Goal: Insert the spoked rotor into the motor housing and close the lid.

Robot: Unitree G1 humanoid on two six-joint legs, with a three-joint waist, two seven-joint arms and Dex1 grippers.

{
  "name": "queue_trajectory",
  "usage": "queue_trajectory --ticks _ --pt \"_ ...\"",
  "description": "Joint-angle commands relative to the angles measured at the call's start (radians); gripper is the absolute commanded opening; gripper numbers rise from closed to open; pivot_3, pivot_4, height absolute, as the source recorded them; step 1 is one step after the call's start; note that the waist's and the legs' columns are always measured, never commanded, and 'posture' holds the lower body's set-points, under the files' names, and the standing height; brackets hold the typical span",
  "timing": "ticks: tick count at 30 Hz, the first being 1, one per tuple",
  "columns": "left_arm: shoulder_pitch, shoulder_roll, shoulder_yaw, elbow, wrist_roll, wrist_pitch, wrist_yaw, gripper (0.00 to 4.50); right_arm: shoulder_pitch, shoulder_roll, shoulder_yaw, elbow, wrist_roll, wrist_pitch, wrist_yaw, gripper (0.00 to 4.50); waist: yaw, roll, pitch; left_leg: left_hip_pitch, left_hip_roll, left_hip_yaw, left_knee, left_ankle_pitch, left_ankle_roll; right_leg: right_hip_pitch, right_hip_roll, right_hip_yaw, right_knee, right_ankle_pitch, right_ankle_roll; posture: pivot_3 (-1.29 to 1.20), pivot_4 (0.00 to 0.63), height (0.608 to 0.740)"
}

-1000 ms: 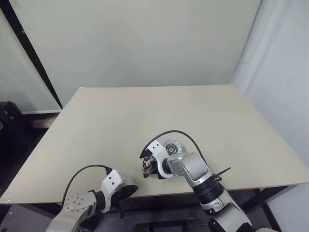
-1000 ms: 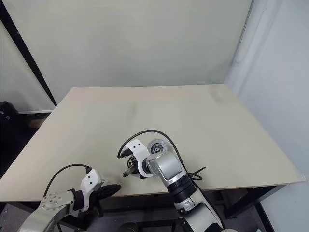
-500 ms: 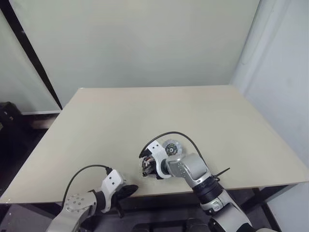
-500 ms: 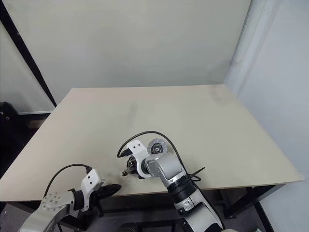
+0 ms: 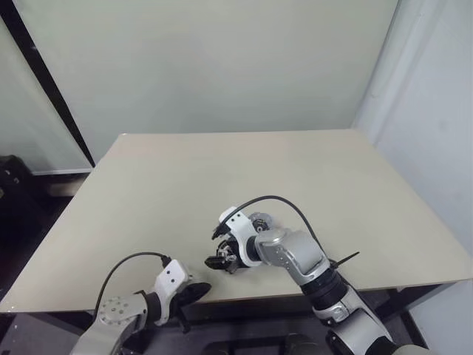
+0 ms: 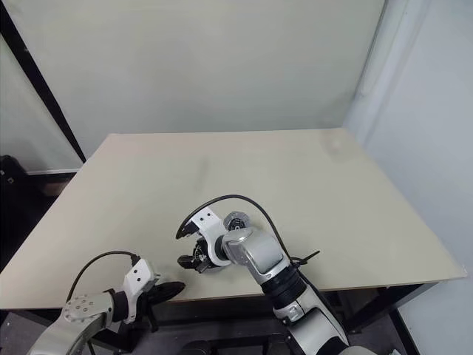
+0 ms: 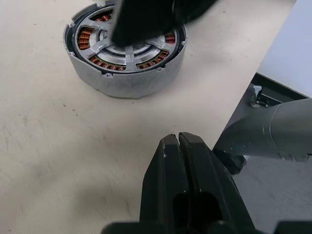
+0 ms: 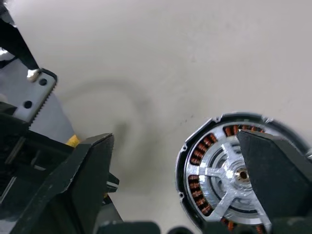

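Right claw spread wide above the motor housing; left claw clenched, holding nothing.

Right claw [image 5: 222, 259] is angling down toward the robot's left, its two fingers [image 8: 90, 170] standing well apart, one overlapping the motor housing [image 7: 126, 53], which is sitting on the bench [image 5: 222, 177] near the front edge. Spoked rotor [image 8: 234, 180] is lying inside the housing, copper windings ringing it. Left claw [image 7: 179, 139] is pointing down over the bench edge. Lid [image 5: 260, 220] is partly hidden behind the right wrist. No writing legible.
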Motion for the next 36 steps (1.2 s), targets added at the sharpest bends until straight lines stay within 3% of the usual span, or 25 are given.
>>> queue_trajectory --ticks 1,10,21,27,36 --pt "0.003 0.001 0.051 -0.020 -0.028 -0.008 0.005 0.00 -0.043 -0.030 -0.048 -0.084 0.020 -0.040 0.011 4.49 0.000 0.000 0.000 0.000 0.000 0.000 0.000 0.000 0.000 0.000 0.000 0.000 0.000 0.000 0.000 0.00 0.000 0.740" --pt "0.023 -0.018 0.130 -0.020 -0.084 0.012 0.016 0.00 -0.044 -0.187 -0.169 -0.037 -0.100 -0.329 -0.110 4.49 0.000 -0.002 -0.001 0.000 0.000 0.001 0.000 0.000 0.000 0.000 0.000 0.000 -0.001 0.000 0.000 0.00 0.000 0.740" --pt "0.026 -0.024 0.173 -0.035 -0.130 0.044 0.019 0.00 -0.004 -0.398 -0.151 0.201 -0.276 -0.567 -0.155 4.49 0.000 -0.002 -0.002 0.000 -0.001 0.001 -0.001 0.000 0.000 0.001 0.000 0.001 -0.001 0.000 0.000 0.00 0.000 0.740" --pt "0.018 -0.023 0.178 -0.042 -0.142 0.057 0.020 0.00 0.038 -0.362 -0.096 0.272 -0.280 -0.664 -0.070 4.49 -0.004 -0.002 -0.002 0.000 -0.001 0.001 -0.001 0.000 0.001 0.001 0.001 0.002 -0.001 0.000 0.000 0.00 0.000 0.740" --pt "0.016 -0.029 0.176 -0.063 -0.151 0.073 0.019 0.00 0.100 -0.175 -0.090 0.160 -0.167 -0.609 0.031 4.49 -0.005 -0.002 -0.001 0.000 -0.001 0.000 0.000 0.000 0.001 0.002 0.001 0.002 -0.001 0.000 0.000 0.00 0.000 0.740"
